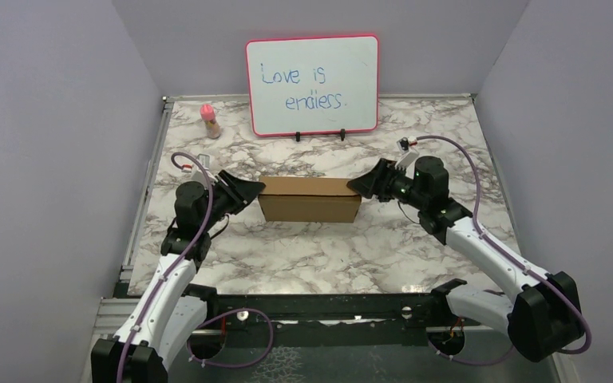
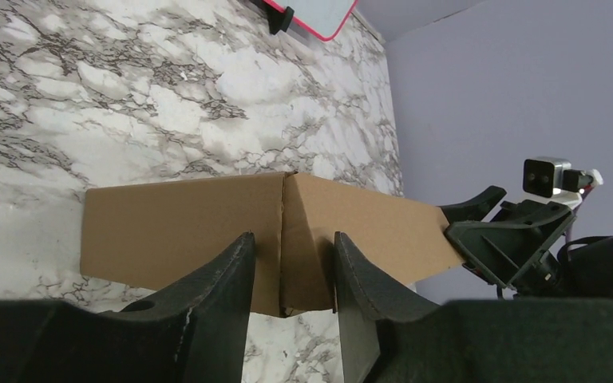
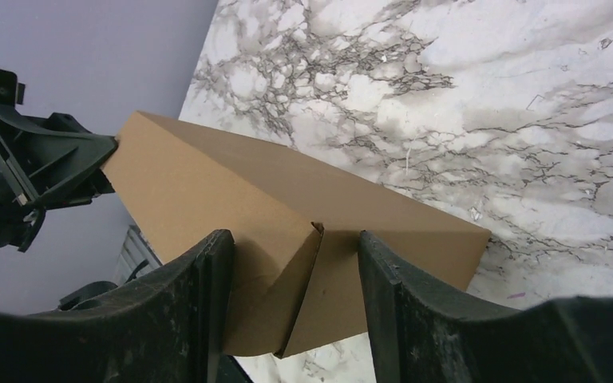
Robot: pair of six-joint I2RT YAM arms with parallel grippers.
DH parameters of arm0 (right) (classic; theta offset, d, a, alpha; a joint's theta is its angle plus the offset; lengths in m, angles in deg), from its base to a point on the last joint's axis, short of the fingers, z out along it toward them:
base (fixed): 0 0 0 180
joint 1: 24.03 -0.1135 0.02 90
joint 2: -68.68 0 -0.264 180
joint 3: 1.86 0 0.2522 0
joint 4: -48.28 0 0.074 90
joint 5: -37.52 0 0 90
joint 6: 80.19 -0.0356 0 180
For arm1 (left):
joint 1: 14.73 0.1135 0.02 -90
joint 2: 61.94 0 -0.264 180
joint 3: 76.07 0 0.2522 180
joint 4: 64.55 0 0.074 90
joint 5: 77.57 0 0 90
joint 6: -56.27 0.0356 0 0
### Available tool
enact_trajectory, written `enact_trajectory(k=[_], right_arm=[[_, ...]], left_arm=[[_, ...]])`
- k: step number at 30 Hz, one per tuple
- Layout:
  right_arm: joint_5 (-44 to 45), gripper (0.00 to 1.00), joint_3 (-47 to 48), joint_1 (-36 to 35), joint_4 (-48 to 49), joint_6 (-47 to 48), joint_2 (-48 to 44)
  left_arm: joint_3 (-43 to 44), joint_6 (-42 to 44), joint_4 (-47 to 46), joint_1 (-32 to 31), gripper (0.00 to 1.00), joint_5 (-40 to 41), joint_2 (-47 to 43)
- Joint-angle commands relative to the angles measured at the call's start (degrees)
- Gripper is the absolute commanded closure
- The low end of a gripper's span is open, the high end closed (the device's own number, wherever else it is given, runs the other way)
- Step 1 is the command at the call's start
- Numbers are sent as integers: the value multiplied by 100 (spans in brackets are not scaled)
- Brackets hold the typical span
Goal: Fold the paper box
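Observation:
The paper box (image 1: 310, 199) is a closed, shallow brown cardboard box lying lengthwise at the middle of the marble table. My left gripper (image 1: 258, 188) is closed on its left end, with the fingertips at the end face. In the left wrist view the box's (image 2: 168, 227) end corner sits between my closed left gripper's (image 2: 291, 237) fingers. My right gripper (image 1: 354, 185) is open at the box's right end. In the right wrist view the box's (image 3: 247, 183) end corner and a flap edge lie between the spread fingers of my right gripper (image 3: 294, 236).
A red-framed whiteboard (image 1: 313, 84) with handwriting stands at the back of the table. A small pink-capped bottle (image 1: 210, 120) stands at the back left. Purple walls close in the sides and back. The table (image 1: 319, 255) has a metal rail along its near edge.

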Motion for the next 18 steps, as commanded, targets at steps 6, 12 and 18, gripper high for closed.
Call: enact_trajectory(k=[6,12,18], right_arm=[[-861,48,-780,218,830,56,561],[-871,48,-834,239,1202,127,940],[-1082,50,-755,276,1675,88,1378]], left_arm=[[-602,-203,-366,236,66,-721,470],[-644,231,-169,268,69,-476,730],[-792,489,-21,345,68,16,927]])
